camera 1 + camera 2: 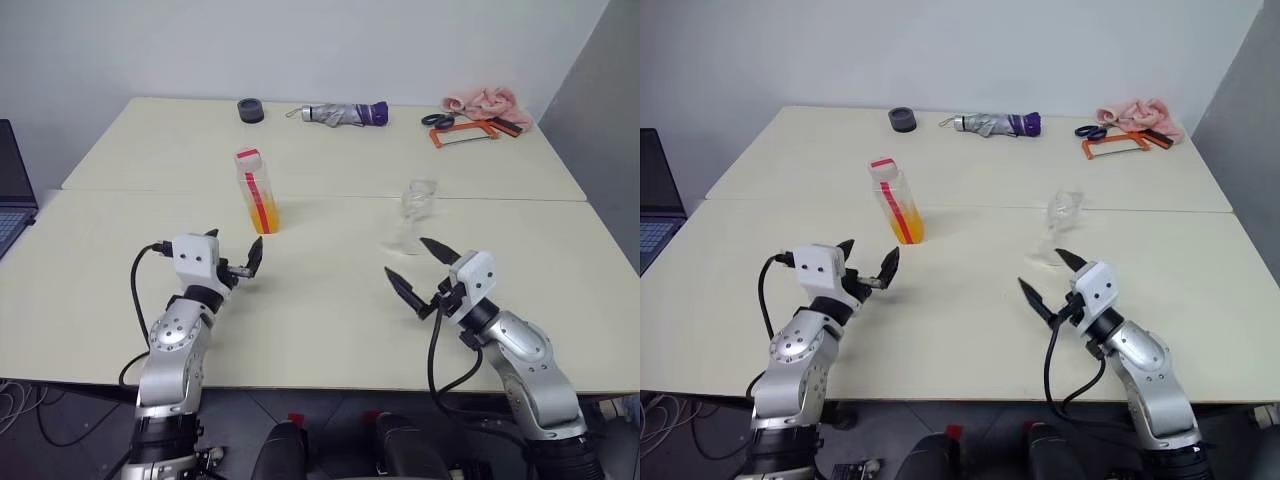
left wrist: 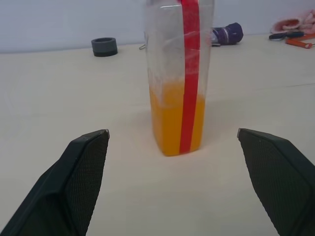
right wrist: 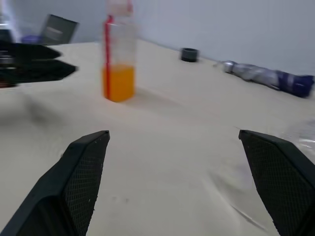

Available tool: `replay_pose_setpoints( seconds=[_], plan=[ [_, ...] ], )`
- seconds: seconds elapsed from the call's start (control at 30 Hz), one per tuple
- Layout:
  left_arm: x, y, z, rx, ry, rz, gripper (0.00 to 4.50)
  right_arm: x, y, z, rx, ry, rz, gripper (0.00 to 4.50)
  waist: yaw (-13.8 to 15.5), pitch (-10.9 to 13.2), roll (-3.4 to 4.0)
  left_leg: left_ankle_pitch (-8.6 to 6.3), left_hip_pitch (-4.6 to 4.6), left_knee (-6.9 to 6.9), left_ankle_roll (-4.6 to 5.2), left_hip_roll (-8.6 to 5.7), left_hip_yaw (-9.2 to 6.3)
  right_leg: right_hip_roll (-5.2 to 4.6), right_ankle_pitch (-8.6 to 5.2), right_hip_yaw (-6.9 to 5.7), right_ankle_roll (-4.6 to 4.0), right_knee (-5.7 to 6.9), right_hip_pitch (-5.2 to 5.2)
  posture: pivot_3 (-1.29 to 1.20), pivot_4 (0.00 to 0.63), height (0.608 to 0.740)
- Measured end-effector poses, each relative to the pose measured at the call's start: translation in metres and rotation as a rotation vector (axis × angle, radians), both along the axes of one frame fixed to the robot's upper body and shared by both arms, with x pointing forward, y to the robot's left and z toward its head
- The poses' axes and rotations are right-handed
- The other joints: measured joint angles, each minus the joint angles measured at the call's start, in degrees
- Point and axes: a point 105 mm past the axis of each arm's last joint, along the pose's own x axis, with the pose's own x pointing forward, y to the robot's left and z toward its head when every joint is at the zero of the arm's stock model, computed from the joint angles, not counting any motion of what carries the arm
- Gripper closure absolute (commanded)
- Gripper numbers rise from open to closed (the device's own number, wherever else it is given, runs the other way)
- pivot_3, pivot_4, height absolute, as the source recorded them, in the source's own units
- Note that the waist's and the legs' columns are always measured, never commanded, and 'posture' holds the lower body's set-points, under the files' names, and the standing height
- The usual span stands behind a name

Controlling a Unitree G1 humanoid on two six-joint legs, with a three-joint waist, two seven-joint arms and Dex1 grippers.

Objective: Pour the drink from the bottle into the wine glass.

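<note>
Left eye view: the bottle (image 1: 256,190) is standing upright near the middle of the table (image 1: 320,330), its drink (image 1: 263,214) filling the lower part. The left gripper (image 1: 233,258) is hovering just short of it, jaws spread wide. The wine glass (image 1: 414,212) is standing beyond the right gripper (image 1: 420,267), whose jaws are likewise gaping, holding nothing.

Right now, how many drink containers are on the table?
2. The bottle, capped and holding orange drink, stands ahead of the left gripper. The empty wine glass stands to its right, beyond the right gripper.
</note>
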Motion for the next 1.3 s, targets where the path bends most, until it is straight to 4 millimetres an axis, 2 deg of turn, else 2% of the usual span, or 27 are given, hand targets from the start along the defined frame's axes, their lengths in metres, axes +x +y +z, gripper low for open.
replay_pose_setpoints(
  seconds=[0.2, 0.37, 0.57, 0.8, 0.97, 1.07, 1.3],
  plan=[
    [0.016, -0.009, 0.010, 0.014, -0.009, 0.019, 0.03, -0.009, 0.015, -0.001, -0.045, 0.058, 0.124, 0.00, 0.04, 0.00, 0.00, 0.00, -0.03, 0.01, 0.00, -0.01, -0.01, -0.01, 0.02, -0.01, -0.03, -0.01, 0.00, 0.00, 0.150, 0.740],
    [0.027, -0.015, 0.020, 0.013, -0.036, 0.058, 0.03, -0.014, 0.017, -0.005, -0.068, 0.102, 0.177, 0.00, 0.06, 0.00, -0.01, 0.00, -0.05, 0.02, 0.00, -0.02, -0.04, -0.01, 0.03, -0.03, -0.03, -0.01, 0.00, 0.00, 0.150, 0.740],
    [0.037, -0.022, 0.025, 0.009, -0.047, 0.097, 0.03, -0.010, 0.020, 0.004, -0.070, 0.073, 0.193, 0.00, 0.04, 0.00, -0.01, 0.00, -0.05, 0.02, 0.00, -0.05, -0.04, -0.01, 0.03, -0.04, -0.02, -0.01, 0.00, 0.00, 0.150, 0.740],
    [0.046, -0.031, 0.035, 0.011, -0.070, 0.121, 0.03, -0.010, 0.021, 0.004, -0.068, 0.079, 0.195, 0.00, 0.08, 0.00, -0.02, 0.00, -0.07, 0.02, 0.00, -0.05, -0.06, -0.04, 0.04, -0.05, -0.03, -0.01, 0.00, 0.00, 0.150, 0.740],
    [0.049, -0.039, 0.035, 0.014, -0.069, 0.122, 0.03, -0.007, 0.024, 0.014, -0.066, 0.062, 0.220, 0.00, 0.02, 0.00, -0.01, 0.00, -0.07, 0.02, 0.00, -0.06, -0.08, -0.03, 0.04, -0.07, -0.03, -0.01, 0.00, 0.00, 0.150, 0.740],
    [0.053, -0.039, 0.033, 0.012, -0.058, 0.140, 0.03, -0.006, 0.025, 0.018, -0.062, 0.051, 0.231, 0.00, 0.05, 0.00, -0.02, 0.00, -0.08, 0.02, 0.00, -0.07, -0.08, -0.03, 0.05, -0.07, -0.03, -0.01, 0.00, 0.00, 0.150, 0.740],
    [0.061, -0.043, 0.043, -0.007, -0.078, 0.173, 0.03, -0.005, 0.025, 0.020, -0.062, 0.058, 0.230, 0.00, 0.09, 0.00, -0.02, 0.00, -0.08, 0.02, 0.00, -0.08, -0.07, -0.05, 0.05, -0.06, -0.02, -0.01, 0.00, 0.00, 0.150, 0.740]
  ],
)
